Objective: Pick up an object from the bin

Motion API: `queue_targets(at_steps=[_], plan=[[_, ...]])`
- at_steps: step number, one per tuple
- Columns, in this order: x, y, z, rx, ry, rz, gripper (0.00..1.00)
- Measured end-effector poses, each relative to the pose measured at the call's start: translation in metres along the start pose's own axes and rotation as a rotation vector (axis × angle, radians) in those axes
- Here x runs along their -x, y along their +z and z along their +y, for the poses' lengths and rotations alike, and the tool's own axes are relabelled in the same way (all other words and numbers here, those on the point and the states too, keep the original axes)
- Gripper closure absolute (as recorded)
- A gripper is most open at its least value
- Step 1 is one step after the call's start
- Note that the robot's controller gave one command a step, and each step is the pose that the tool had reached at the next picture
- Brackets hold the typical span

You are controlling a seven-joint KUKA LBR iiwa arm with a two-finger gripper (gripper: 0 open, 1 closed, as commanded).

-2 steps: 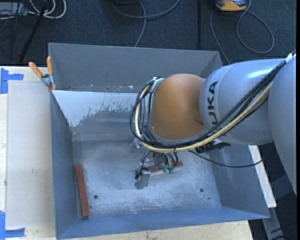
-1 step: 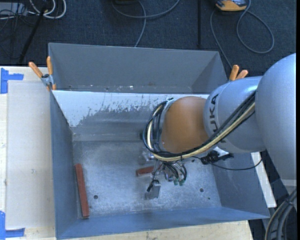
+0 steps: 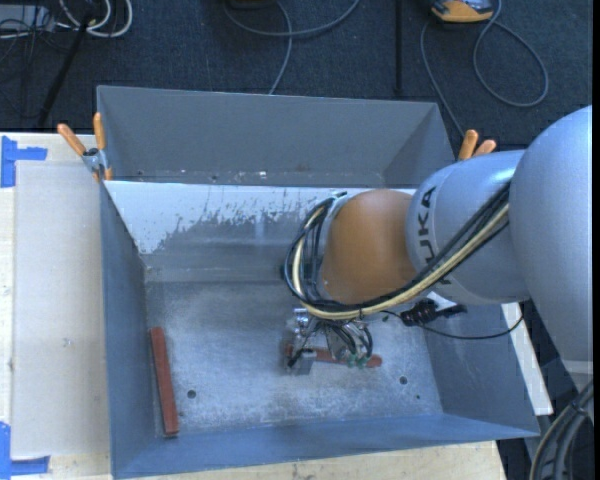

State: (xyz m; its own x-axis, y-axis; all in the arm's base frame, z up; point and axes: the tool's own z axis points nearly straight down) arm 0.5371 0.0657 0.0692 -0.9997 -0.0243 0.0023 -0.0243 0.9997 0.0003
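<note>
One reddish-brown stick [image 3: 163, 381] by bin [image 3: 122, 318] left wall — well apart from gripper [image 3: 305, 356] at mid-floor; gripper opening — cannot tell.

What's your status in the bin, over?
Hand low over bin floor, centre. Small reddish piece right beside it. Brown stick far left, out of the way.

The bin [image 3: 270, 148] holds 1 reddish-brown stick [image 3: 163, 381] and 1 small reddish piece [image 3: 369, 361].

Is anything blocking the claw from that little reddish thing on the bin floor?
Nothing visible does. The gripper sits right beside the small reddish piece on the bin floor; the long brown stick lies apart, along the left wall.
</note>
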Motion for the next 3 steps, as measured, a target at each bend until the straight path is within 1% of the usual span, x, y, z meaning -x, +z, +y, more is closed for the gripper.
queue_targets(at_steps=[1, 2, 3], plan=[[0.025, -0.026, -0.057, -0.001, 0.268, -0.005, 1.00], [-0.063, -0.018, -0.172, -0.003, 0.137, 0.005, 1.00], [-0.033, 0.001, -0.164, 0.000, 0.063, -0.003, 1.00]])
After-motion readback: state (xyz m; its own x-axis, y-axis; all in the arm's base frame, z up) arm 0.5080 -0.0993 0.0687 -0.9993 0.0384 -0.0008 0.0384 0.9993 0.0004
